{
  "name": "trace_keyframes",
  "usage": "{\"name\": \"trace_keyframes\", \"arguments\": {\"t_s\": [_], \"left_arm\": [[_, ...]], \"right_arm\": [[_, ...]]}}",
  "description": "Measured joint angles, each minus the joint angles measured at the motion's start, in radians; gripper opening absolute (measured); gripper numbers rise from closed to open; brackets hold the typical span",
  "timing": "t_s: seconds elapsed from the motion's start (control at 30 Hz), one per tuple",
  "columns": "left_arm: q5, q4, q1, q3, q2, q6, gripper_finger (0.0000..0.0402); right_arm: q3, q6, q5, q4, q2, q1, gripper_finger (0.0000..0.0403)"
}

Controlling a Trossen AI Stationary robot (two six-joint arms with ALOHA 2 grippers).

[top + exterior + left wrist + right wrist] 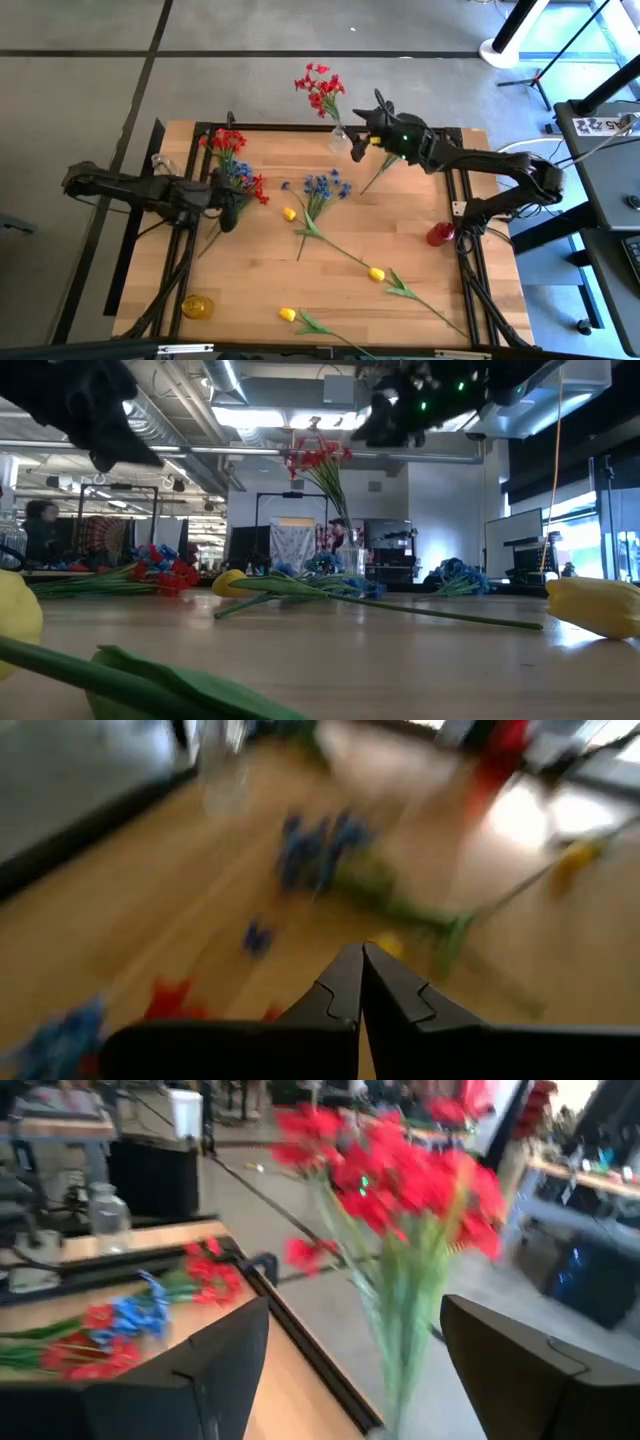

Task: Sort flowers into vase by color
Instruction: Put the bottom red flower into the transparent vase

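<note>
We see the right hand (362,135) spread open beside the red flowers (320,88), which stand in a clear vase (340,139) at the worktop's (400,250) far edge. The left hand (232,205), fingers closed and empty, hovers near red-and-blue flowers (235,165) lying on the worktop.

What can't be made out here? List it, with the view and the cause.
- Left gripper: shut; whether its tips touch the flowers below is smeared by blur in the left wrist view.
- Vase: in the right wrist view its body is cut off by the picture's edge between the open right gripper fingers; only the red flowers show.
- Red object near the table's right edge: too small in the high view to identify.
</note>
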State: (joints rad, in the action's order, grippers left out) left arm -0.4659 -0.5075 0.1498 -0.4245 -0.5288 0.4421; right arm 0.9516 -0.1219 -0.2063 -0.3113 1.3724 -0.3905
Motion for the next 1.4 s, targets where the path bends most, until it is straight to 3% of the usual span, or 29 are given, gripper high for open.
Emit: {"name": "trace_keyframes", "arguments": {"t_s": [0.27, 0.47, 0.63, 0.8, 1.0, 1.27, 1.4], "left_arm": [[0.029, -0.225, -0.073, -0.169, -0.363, 0.282, 0.0002], [0.196, -0.273, -0.164, -0.205, -0.548, 0.367, 0.0002], [0.303, -0.310, -0.176, -0.193, -0.657, 0.369, 0.0002], [0.259, -0.372, -0.176, -0.193, -0.703, 0.485, 0.0002], [0.295, -0.364, -0.176, -0.193, -0.720, 0.518, 0.0007], [0.259, -0.375, -0.176, -0.192, -0.724, 0.551, 0.0091], [0.240, -0.369, -0.176, -0.171, -0.729, 0.587, 0.0111]], "right_arm": [[0.000, -0.092, -0.108, 0.013, -0.018, 0.189, 0.0296], [0.000, -0.094, -0.234, 0.112, -0.018, 0.286, 0.0296], [-0.001, -0.073, -0.341, 0.256, -0.018, 0.344, 0.0296], [-0.001, -0.009, -0.362, 0.336, -0.018, 0.381, 0.0296], [-0.001, 0.089, -0.362, 0.439, -0.018, 0.422, 0.0296], [-0.001, 0.095, -0.367, 0.465, -0.018, 0.444, 0.0296], [-0.001, 0.095, -0.359, 0.474, -0.018, 0.443, 0.0296]]}}
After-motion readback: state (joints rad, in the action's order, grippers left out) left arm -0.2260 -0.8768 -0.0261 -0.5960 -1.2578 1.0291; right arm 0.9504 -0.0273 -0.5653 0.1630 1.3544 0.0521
